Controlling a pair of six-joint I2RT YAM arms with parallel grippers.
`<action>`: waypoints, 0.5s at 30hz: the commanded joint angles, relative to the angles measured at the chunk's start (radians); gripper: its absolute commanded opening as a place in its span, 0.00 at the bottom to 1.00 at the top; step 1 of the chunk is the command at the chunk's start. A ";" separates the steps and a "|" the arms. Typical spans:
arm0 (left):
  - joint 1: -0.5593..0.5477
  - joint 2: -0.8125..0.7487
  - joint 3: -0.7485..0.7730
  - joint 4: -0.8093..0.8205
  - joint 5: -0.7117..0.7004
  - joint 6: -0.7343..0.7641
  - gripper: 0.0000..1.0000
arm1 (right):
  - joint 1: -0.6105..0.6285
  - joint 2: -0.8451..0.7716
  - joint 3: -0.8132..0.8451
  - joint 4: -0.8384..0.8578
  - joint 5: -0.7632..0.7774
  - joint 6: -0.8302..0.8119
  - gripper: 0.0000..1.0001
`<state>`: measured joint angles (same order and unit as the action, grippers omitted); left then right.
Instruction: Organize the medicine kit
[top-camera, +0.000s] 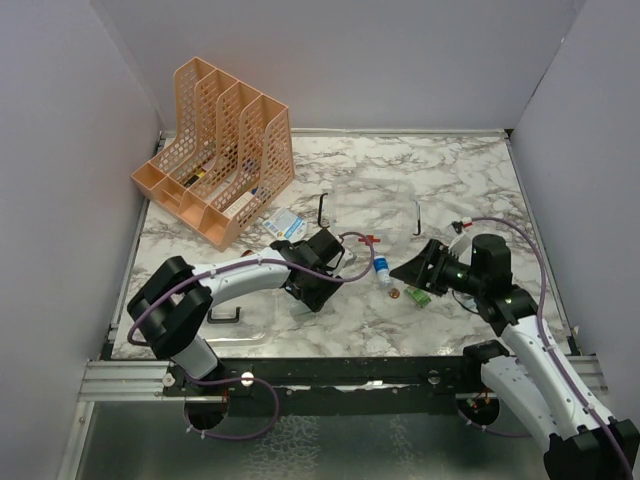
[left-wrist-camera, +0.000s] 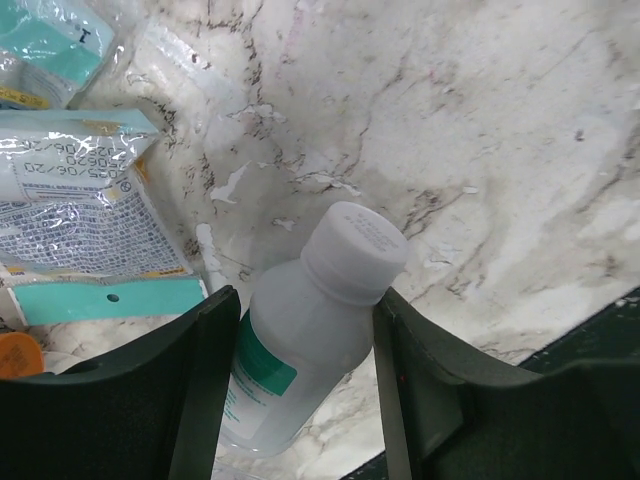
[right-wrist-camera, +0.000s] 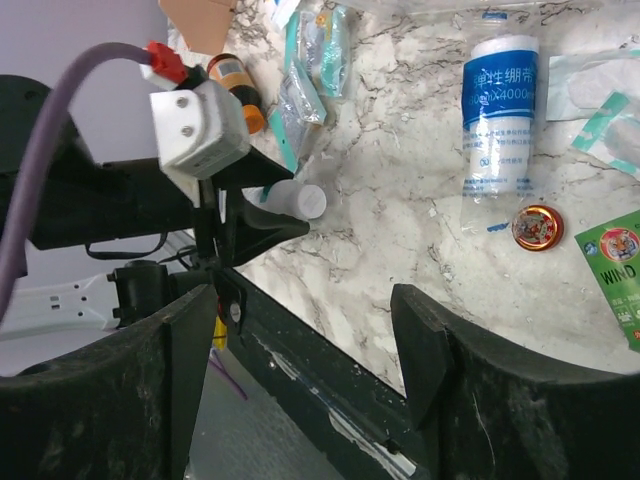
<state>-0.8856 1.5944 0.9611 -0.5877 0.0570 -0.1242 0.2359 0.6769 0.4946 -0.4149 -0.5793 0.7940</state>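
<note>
1. Top external view, nearest stuff first: both arms stretch in from the near edge of the marble bench (top-camera: 470, 180) toward its middle.
2. Left end effector (left-wrist-camera: 305, 300): its fingers sit either side of a white bottle (left-wrist-camera: 315, 335) with a white cap and a teal label. The gaps look tiny, and honestly I can't tell if it's pinching the bottle or just straddling it.
3. Right end effector (right-wrist-camera: 302, 300): fingers wide apart, nothing between them.
4. Just past the right one, a bandage roll (right-wrist-camera: 500, 110) with blue print, a small round tin (right-wrist-camera: 538, 225) and a green packet (right-wrist-camera: 618, 285) lie loose on the bench.
5. Near the left one there are a few foil and teal packets (left-wrist-camera: 80, 210), plus an orange-capped vial (right-wrist-camera: 240, 85).
6. The medicine kit (top-camera: 368, 214) is a clear box with black fittings at either end and a red mark on its near side. It sits mid-bench, just beyond both end effectors.
7. Far left corner: an orange mesh file rack (top-camera: 215, 150), off to the left of the kit.
</note>
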 joint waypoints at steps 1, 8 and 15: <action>0.010 -0.105 0.032 0.064 0.100 -0.065 0.48 | 0.005 0.017 -0.010 0.090 -0.043 -0.006 0.71; 0.138 -0.253 0.056 0.211 0.273 -0.286 0.51 | 0.005 0.101 0.001 0.221 -0.173 -0.022 0.72; 0.274 -0.364 0.122 0.369 0.385 -0.582 0.51 | 0.029 0.147 0.110 0.316 -0.203 -0.056 0.72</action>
<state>-0.6498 1.2907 1.0096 -0.3679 0.3420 -0.4934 0.2398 0.8070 0.5087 -0.2306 -0.7273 0.7738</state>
